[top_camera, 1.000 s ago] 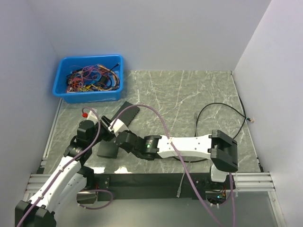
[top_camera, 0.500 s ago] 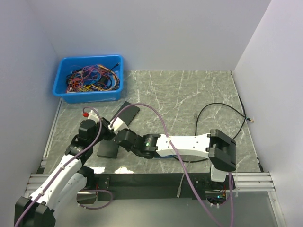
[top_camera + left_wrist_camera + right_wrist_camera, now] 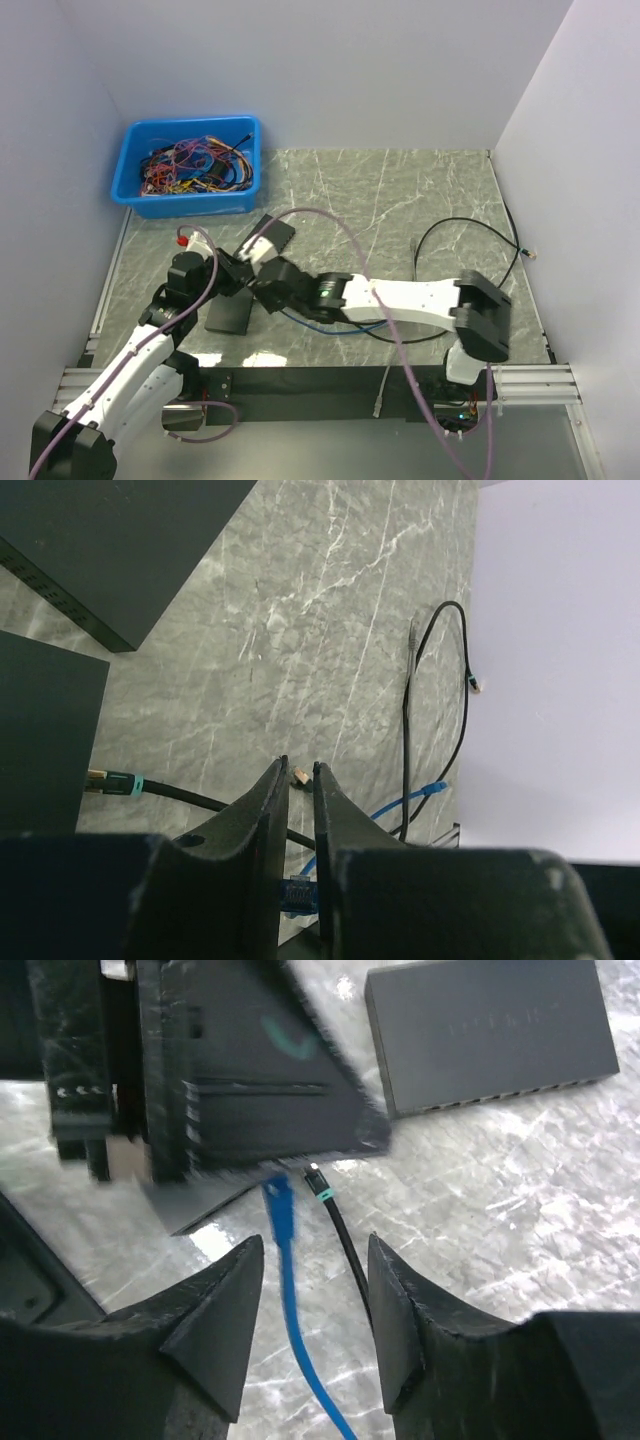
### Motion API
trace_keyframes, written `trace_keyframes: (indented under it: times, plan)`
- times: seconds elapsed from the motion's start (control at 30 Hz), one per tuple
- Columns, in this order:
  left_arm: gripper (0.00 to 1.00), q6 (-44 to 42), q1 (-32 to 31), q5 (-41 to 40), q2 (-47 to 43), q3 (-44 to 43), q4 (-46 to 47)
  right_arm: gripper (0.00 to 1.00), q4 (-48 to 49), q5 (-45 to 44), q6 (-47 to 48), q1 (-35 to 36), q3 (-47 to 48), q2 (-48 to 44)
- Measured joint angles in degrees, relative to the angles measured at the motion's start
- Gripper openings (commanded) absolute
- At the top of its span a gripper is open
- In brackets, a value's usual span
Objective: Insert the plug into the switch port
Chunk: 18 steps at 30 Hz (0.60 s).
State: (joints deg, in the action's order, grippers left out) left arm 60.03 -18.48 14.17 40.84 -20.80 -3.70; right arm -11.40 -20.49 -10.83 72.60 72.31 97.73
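The blue plug sits deep between my left gripper's nearly closed jaws, which are shut on it. From the right wrist the same plug pokes out under the left gripper body, its blue cable trailing between my right gripper's open jaws, which touch nothing. A dark switch with a row of ports lies just beyond. From above, both grippers meet between that switch and a second dark box.
A black cable with a teal-banded plug lies beside the blue one. A black cable loop sits at right. A blue bin of tangled wires stands at back left. A grey cable hangs over the front rail.
My left gripper closed on the blue plug. My right gripper then opened off it, and its arm shifted slightly right.
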Motion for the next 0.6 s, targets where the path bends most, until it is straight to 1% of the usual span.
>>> trace_keyframes:
  times: [0.07,0.17,0.23,0.3,0.4,0.6]
  plan:
    - [0.01,-0.8,0.0,-0.1,0.0,0.0,0.2,0.54,1.6,2.9,0.0,-1.7,-3.2,-4.0]
    - [0.01,-2.0,0.0,0.0,0.0,0.0,1.8,0.54,5.4,11.3,-0.5,-6.5,-9.4,-13.0]
    - [0.01,-2.9,0.0,0.6,0.0,0.0,4.1,0.49,10.1,19.0,-1.7,-11.1,-14.3,-19.5]
    - [0.01,-3.9,0.0,2.0,0.0,0.3,8.2,0.49,14.9,26.1,-3.4,-15.6,-18.5,-24.7]
    - [0.01,-4.9,0.0,4.6,-0.5,2.4,16.1,0.48,20.5,34.8,-4.8,-18.4,-22.3,-27.8]
    - [0.01,-6.0,0.0,10.1,-1.0,4.9,29.5,0.48,27.1,49.6,-7.2,-18.3,-23.4,-25.2]
